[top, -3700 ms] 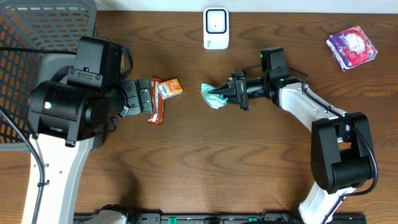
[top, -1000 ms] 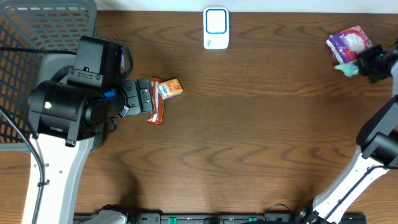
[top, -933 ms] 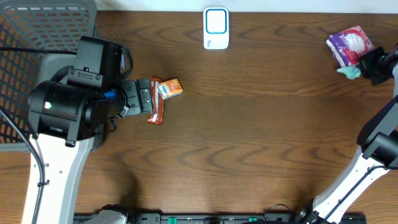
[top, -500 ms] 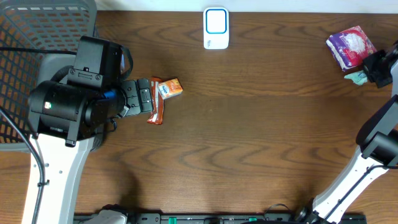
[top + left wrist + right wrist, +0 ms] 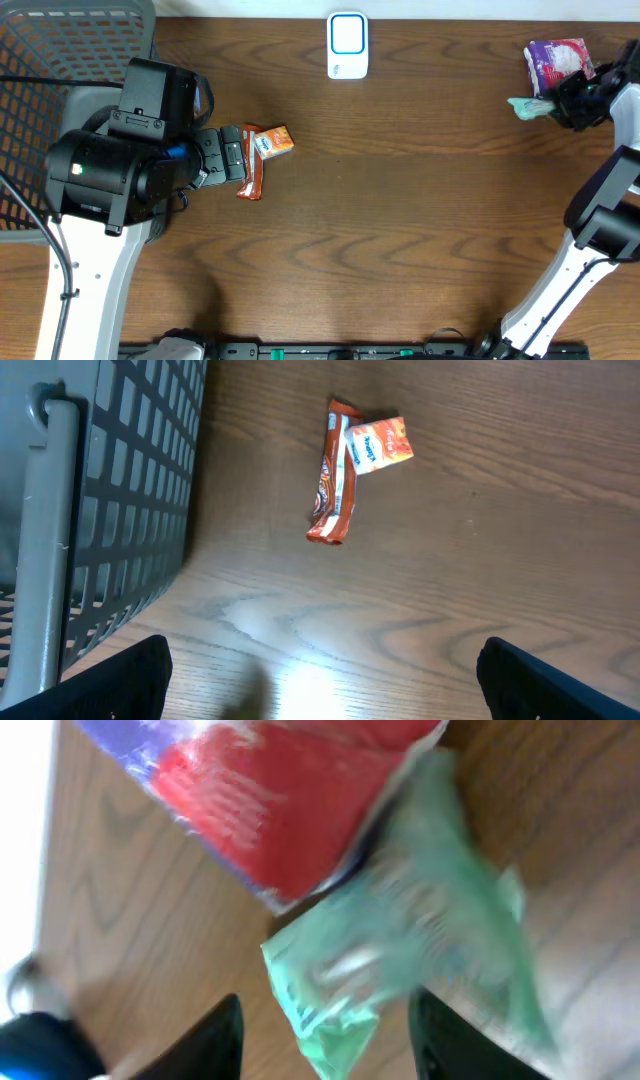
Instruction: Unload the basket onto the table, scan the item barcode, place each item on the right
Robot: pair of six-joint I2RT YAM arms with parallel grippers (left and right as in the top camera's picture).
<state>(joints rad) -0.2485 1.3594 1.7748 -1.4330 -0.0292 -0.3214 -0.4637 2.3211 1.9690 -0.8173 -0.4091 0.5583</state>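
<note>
Right tool (image 5: 552,101) is way out at the far edge of the table (image 5: 400,220), arm stretched long, tips pointing back toward the middle. Its fingers (image 5: 222,1038) stand parted, a middling gap. The green packet (image 5: 524,106) sits just ahead of the tips, its near end poking in between them with a gap showing. I'd call it loose, not gripped. It's blurred from the wrist, so I can't tell whether it lies flat on the table. The purple pack (image 5: 558,58) is just beside the tool, close against the packet. The scanner (image 5: 347,45) is well off ahead of that tool, so this looks like a drop spot, not a scan.

Now the left tool (image 5: 236,156): wide open, nothing in it, hanging over the table. The bar (image 5: 333,475) lies dead ahead of it, with its long axis running almost straight away from the tips, a shade tilted. An orange box (image 5: 378,444) overlaps the bar's far end and juts right; which one is on top I can't tell. The left arm is by far the nearer. My guess is that it takes one of those two next. The jaws already straddle the bar's narrow way, so it can reach forward, come down and close, minding the box.
</note>
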